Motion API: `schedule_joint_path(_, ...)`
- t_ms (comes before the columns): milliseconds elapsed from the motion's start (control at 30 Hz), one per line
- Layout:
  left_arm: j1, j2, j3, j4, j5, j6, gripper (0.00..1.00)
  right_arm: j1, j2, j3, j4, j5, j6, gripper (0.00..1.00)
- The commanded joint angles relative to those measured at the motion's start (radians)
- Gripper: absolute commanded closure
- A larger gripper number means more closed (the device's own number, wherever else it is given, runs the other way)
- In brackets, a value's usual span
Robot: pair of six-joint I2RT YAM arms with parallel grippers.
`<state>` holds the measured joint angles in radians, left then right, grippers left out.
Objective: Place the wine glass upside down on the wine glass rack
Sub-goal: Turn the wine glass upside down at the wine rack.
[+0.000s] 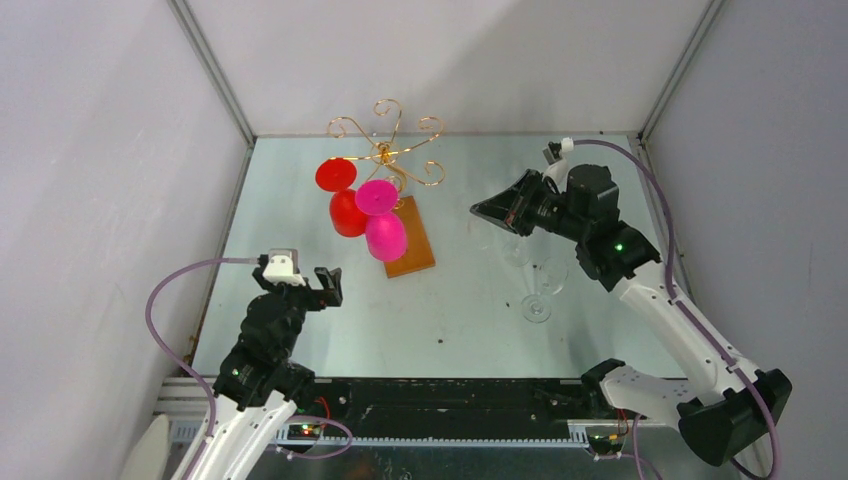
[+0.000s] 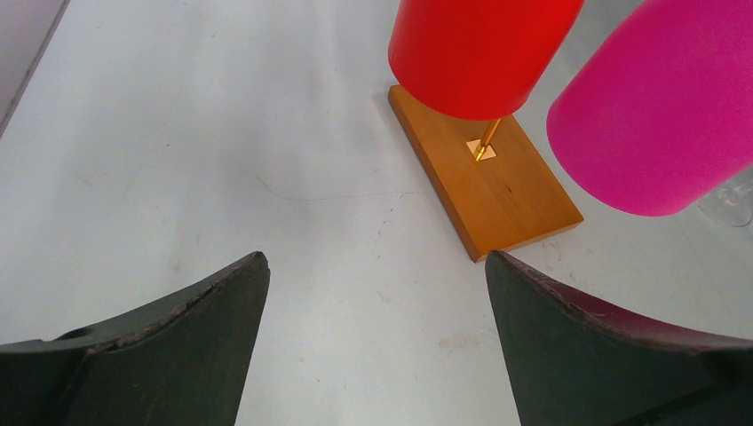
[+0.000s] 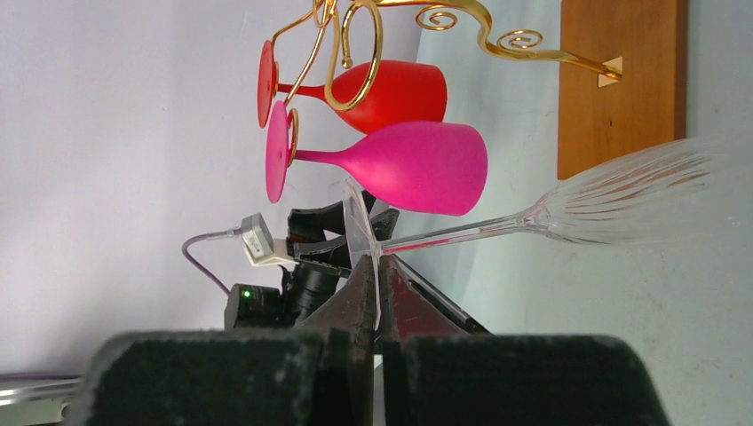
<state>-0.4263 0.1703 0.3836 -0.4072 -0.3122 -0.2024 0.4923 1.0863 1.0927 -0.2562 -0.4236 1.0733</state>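
Status: I have the clear wine glass [image 3: 622, 191] pinched by its foot in my right gripper [image 3: 373, 266], right of centre in the top view | wine glass rack [image 1: 385, 150] upper centre, apart from it | left gripper [image 2: 373, 262] lower left, jaws wide, empty.

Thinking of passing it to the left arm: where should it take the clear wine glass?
Take the clear wine glass by its bare stem, from the side, across it. The right gripper pinches the foot and the bowl is wide; only the thin stem is free.
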Motion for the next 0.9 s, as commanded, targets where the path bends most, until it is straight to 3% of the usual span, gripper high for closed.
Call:
schedule_joint_path(0, 0.0, 0.006, 0.018, 0.016, -0.022, -0.012, 0.0, -0.024, 0.007, 0.049, 0.048, -0.041, 0.003, 1.0)
schedule_joint_path(867, 0.0, 0.014, 0.016, 0.021, -0.023, -0.013, 0.0, -0.071, 0.122, 0.163, 0.077, -0.108, 0.019, 1.0)
